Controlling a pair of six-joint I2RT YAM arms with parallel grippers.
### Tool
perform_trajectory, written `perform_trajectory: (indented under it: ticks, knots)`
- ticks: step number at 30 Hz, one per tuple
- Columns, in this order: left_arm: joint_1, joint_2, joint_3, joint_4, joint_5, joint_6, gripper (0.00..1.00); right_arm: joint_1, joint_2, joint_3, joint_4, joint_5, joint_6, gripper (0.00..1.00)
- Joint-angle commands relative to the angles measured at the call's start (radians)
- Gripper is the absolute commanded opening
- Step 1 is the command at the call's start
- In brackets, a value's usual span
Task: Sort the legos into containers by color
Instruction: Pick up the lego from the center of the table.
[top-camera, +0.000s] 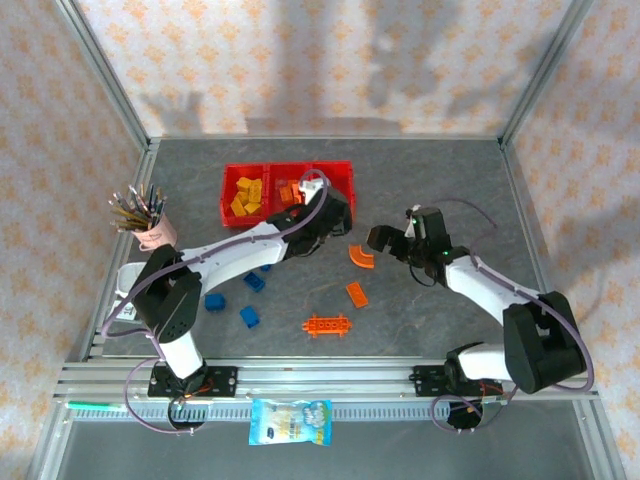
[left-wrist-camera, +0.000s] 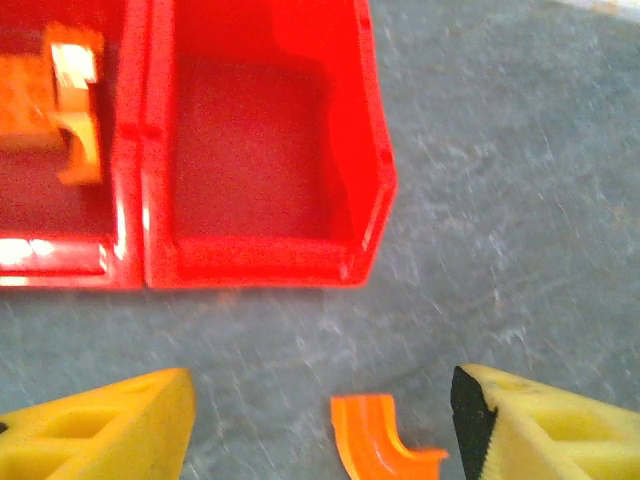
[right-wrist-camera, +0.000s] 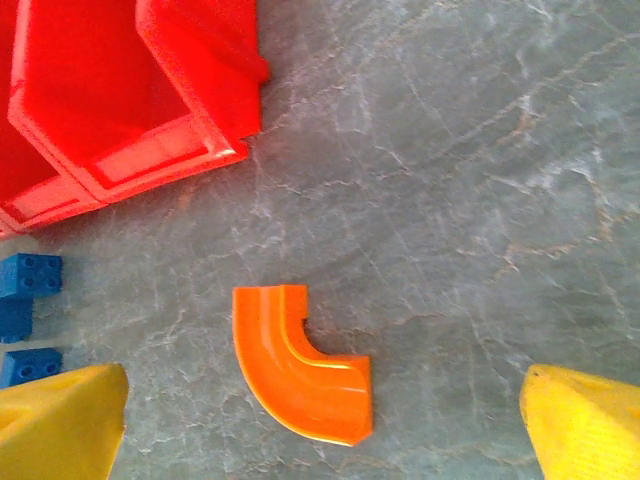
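Observation:
Three joined red containers (top-camera: 344, 172) stand at the back; the left one holds yellow legos (top-camera: 247, 195), the middle one orange pieces (left-wrist-camera: 72, 110), and the right one (left-wrist-camera: 372, 150) has a bare floor. A curved orange lego (top-camera: 361, 257) lies on the table just in front of them. My left gripper (top-camera: 330, 215) hovers by the right container, open, and the curved piece (left-wrist-camera: 380, 455) lies on the table between its yellow fingers (left-wrist-camera: 110, 425). My right gripper (top-camera: 380, 240) is open above the same curved piece (right-wrist-camera: 300, 370), touching nothing.
An orange flat brick (top-camera: 356, 294) and an orange ladder-like plate (top-camera: 327, 325) lie nearer the front. Blue blocks (top-camera: 249, 317) sit to the left under my left arm. A pink pencil cup (top-camera: 150, 228) stands at the far left. A snack bag (top-camera: 290, 421) rests on the front rail.

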Motion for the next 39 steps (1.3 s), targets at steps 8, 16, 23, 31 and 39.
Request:
perform_trajectory:
  ticks: [8,16,23,31,39]
  knots:
    - [-0.138,0.162,0.053,-0.038,-0.017,-0.238,0.77,-0.135,-0.013,-0.048,-0.018,-0.032,-0.018,1.0]
    - [-0.146,0.324,0.183,-0.149,-0.115,-0.307,0.81,-0.178,0.017,-0.037,0.005,-0.075,-0.047,1.0]
    - [-0.145,0.435,0.319,-0.219,-0.157,-0.314,0.81,-0.189,0.039,-0.037,0.016,-0.101,-0.063,1.0]
    - [-0.135,0.506,0.388,-0.256,-0.168,-0.311,0.77,-0.193,0.039,-0.039,0.031,-0.125,-0.061,1.0]
    - [-0.129,0.544,0.405,-0.253,-0.165,-0.311,0.69,-0.193,0.053,-0.045,0.042,-0.134,-0.058,1.0]
